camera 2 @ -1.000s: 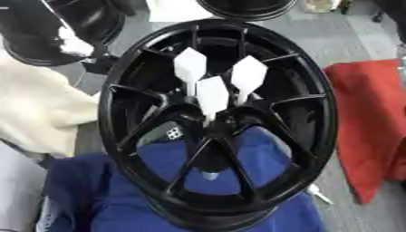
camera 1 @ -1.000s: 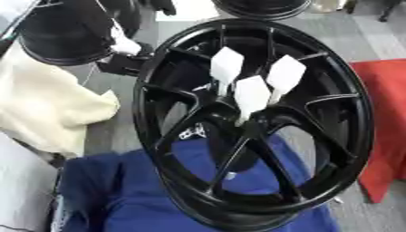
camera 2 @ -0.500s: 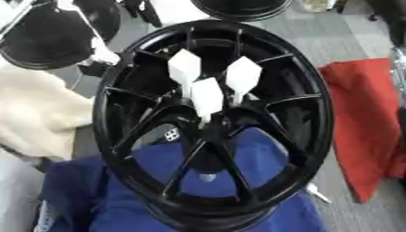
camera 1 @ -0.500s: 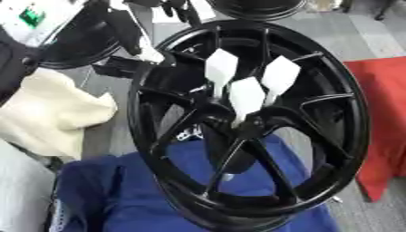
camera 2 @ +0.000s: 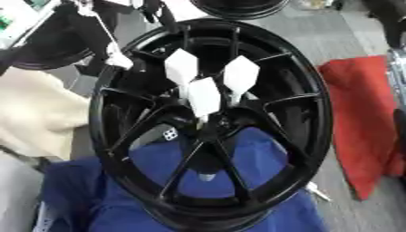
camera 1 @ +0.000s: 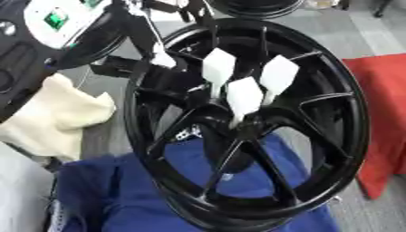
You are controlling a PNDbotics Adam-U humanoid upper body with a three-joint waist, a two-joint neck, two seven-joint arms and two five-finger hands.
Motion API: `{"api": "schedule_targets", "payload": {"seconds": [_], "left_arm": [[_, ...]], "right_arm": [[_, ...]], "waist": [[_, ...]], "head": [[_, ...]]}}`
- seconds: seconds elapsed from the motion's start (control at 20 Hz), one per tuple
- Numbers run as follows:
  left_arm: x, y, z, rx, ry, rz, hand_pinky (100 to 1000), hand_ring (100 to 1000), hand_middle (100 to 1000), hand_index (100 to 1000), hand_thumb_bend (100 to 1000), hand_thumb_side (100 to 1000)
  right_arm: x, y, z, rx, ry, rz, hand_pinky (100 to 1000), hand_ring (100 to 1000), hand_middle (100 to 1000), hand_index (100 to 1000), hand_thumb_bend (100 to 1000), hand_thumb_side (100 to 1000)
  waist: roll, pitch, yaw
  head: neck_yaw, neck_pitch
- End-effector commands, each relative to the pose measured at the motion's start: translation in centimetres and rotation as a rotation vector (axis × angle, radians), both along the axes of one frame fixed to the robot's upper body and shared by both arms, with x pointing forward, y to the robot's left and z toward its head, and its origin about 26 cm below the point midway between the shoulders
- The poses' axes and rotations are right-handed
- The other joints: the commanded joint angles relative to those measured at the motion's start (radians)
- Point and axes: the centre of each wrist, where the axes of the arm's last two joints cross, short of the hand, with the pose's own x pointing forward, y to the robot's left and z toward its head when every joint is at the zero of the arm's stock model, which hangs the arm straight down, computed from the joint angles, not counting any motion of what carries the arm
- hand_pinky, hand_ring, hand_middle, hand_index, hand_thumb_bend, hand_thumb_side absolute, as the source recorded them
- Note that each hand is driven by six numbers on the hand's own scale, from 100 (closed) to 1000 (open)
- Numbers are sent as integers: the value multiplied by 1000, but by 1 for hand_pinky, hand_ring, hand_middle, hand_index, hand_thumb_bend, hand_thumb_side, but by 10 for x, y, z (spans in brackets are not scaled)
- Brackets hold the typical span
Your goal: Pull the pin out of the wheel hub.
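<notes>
A black wheel hub (camera 1: 349,136) stands tilted on a blue cloth (camera 1: 142,190). Three white pins with flat paddle-shaped heads stick out of its centre: one at the front (camera 1: 244,95), one to the upper left (camera 1: 218,68) and one to the upper right (camera 1: 279,74). My left arm, black with a white panel, reaches in from the upper left. Its hand (camera 1: 147,43) lies over the hub's upper left rim, left of the pins and apart from them. How its fingers stand is blurred. My right hand does not show.
A cream cloth (camera 1: 55,118) lies left of the hub and a red cloth (camera 2: 357,113) to its right. Another black wheel (camera 2: 238,7) sits at the far edge. A small white piece (camera 2: 317,192) lies on the grey floor at the lower right.
My left arm has swung in from the upper left corner down to the hub's upper left rim. The pins stand as before. The view has shifted slightly.
</notes>
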Motion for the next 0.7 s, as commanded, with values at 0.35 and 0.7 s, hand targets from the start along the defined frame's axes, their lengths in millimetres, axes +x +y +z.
{"api": "schedule_targets", "payload": {"seconds": [0.35, 0.7], "left_arm": [[3, -4, 12, -3, -28, -30, 922, 940, 877, 922, 415, 327], [5, -10, 11, -19, -10, -40, 909, 935, 873, 924, 376, 337]], "right_arm": [[-1, 3, 8, 9, -32, 14, 669, 555, 549, 692, 100, 687], [-1, 5, 8, 14, -35, 23, 669, 555, 549, 691, 100, 688]], "waist": [[5, -9, -11], [9, -1, -21]], "head": [[12, -15], [23, -19]]}}
